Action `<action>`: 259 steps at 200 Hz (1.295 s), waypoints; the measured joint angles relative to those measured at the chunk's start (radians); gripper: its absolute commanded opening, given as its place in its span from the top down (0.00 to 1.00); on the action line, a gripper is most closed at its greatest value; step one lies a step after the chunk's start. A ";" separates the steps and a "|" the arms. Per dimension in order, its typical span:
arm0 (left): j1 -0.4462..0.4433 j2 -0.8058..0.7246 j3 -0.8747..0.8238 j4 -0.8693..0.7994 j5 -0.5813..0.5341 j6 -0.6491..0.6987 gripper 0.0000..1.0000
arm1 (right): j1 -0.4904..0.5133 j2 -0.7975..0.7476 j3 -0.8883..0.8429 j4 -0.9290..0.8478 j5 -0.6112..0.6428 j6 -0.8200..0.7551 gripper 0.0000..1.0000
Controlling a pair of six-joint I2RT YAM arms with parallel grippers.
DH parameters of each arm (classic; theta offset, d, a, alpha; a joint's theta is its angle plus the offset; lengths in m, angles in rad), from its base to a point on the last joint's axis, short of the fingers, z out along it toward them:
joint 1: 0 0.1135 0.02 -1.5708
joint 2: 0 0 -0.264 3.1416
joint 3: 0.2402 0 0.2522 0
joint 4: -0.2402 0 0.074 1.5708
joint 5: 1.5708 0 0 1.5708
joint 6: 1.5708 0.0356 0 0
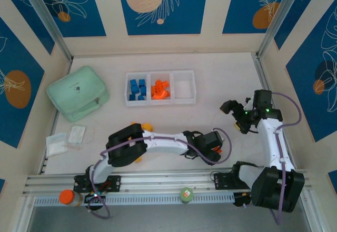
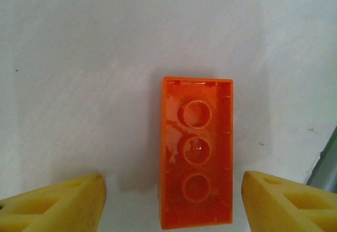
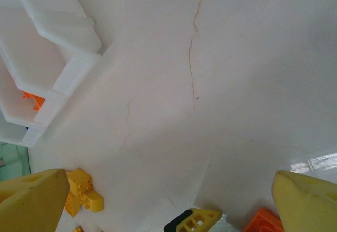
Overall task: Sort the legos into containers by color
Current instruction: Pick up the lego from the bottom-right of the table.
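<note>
Left gripper point(image 2: 172, 190) spread, straddling glossy orange brick point(image 2: 196, 153): hollow underside up, three round tubes. Right gripper point(image 3: 171, 185) spread over matte table point(image 3: 237, 84).

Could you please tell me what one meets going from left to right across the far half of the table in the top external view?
mint-green case → blue legos in the left compartment → orange legos in the middle compartment → empty right compartment of the tray → right tool
</note>
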 measured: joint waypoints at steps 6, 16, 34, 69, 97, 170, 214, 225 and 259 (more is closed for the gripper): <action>-0.001 0.003 0.008 -0.011 -0.004 0.000 0.34 | -0.002 0.003 -0.001 0.004 -0.002 -0.001 0.01; -0.003 0.008 0.018 -0.023 -0.013 0.003 0.35 | -0.003 0.010 -0.002 0.009 -0.006 -0.003 0.01; -0.006 0.015 0.027 -0.037 -0.033 0.015 0.37 | -0.005 0.015 -0.008 0.015 -0.011 -0.008 0.01; -0.015 0.022 0.037 -0.054 -0.072 0.041 0.45 | -0.009 0.020 -0.010 0.016 -0.019 -0.012 0.01; -0.016 0.022 0.037 -0.061 -0.094 0.064 0.58 | -0.010 0.021 -0.011 0.016 -0.025 -0.012 0.01; -0.016 0.013 0.024 -0.048 -0.113 0.097 0.75 | -0.005 0.021 -0.011 0.016 -0.039 -0.015 0.01; -0.006 -0.064 -0.082 0.000 -0.124 0.086 0.77 | 0.046 0.021 -0.008 0.014 -0.040 -0.015 0.01; 0.000 -0.095 -0.110 0.007 -0.128 0.077 0.77 | 0.061 0.021 -0.003 0.014 -0.039 -0.015 0.01; 0.029 -0.214 -0.202 0.042 -0.138 0.043 0.78 | 0.139 0.021 0.021 0.015 -0.026 -0.007 0.01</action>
